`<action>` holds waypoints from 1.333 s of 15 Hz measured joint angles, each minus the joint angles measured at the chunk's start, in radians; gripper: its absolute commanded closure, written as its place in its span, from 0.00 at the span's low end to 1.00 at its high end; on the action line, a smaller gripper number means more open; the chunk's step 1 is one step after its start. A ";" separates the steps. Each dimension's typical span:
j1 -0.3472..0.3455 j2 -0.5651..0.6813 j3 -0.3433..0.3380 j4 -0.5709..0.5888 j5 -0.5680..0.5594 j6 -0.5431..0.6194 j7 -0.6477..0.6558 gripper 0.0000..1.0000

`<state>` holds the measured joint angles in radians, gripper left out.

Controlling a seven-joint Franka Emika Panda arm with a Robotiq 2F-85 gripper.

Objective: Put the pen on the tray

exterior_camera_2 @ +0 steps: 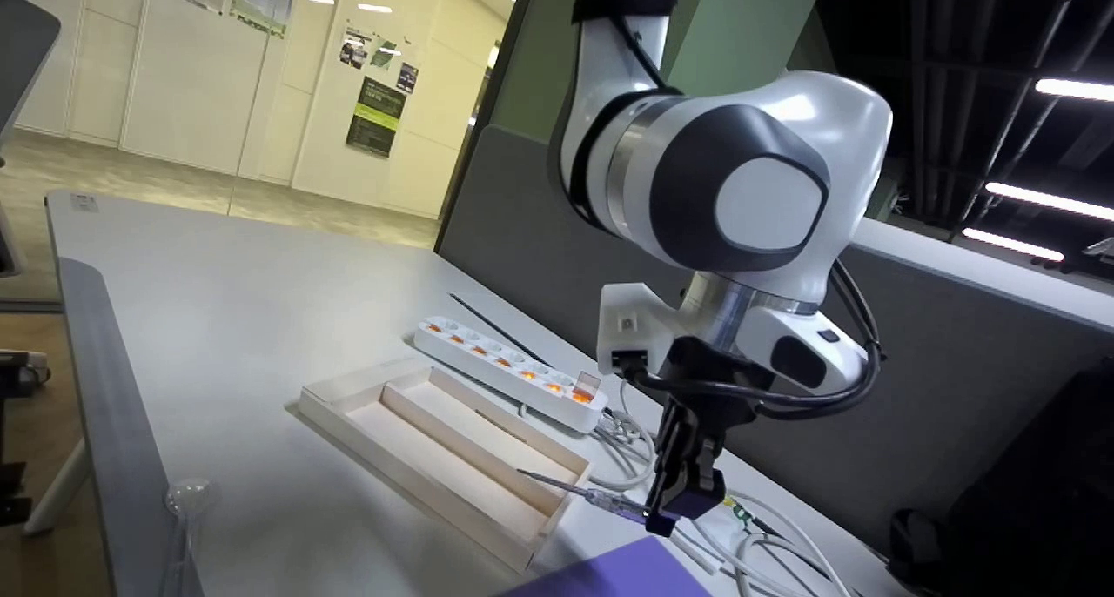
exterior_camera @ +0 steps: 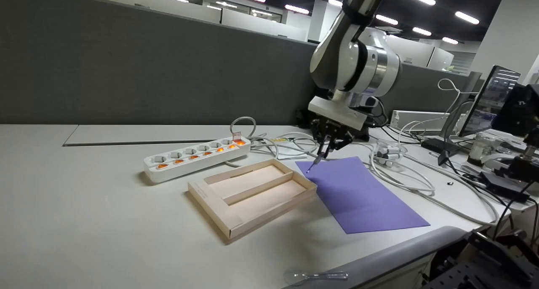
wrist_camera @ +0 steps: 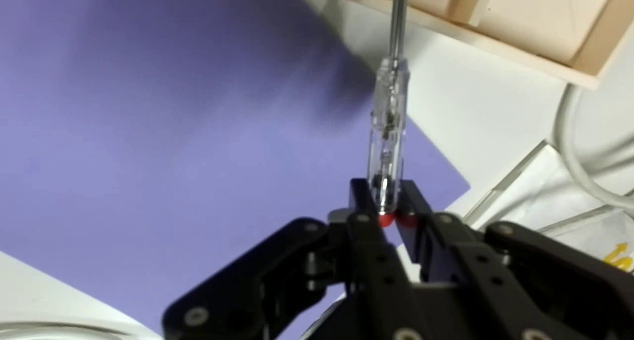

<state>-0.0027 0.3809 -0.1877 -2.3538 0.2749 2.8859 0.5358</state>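
Wrist view: the gripper (wrist_camera: 384, 196) pinches 1 pen (wrist_camera: 389, 107) by the end of its clear handle. Tiny parts show inside; 1 end is red, the rod shiny metal. In an exterior view, it slants down in the air near the purple sheet (exterior_camera: 362, 196). In an exterior view, its thin rod points toward the wooden tray (exterior_camera_2: 418, 472).

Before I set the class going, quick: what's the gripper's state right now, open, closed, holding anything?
Gripper: closed, holding the clear-handled pen near its red end.
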 measured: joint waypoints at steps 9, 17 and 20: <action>0.030 0.040 0.085 0.003 0.054 0.037 0.001 0.96; 0.021 0.098 0.152 0.055 0.197 0.137 0.002 0.96; 0.017 0.124 0.144 0.074 0.201 0.154 0.003 0.96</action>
<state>0.0138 0.5046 -0.0438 -2.2800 0.4763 3.0398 0.5386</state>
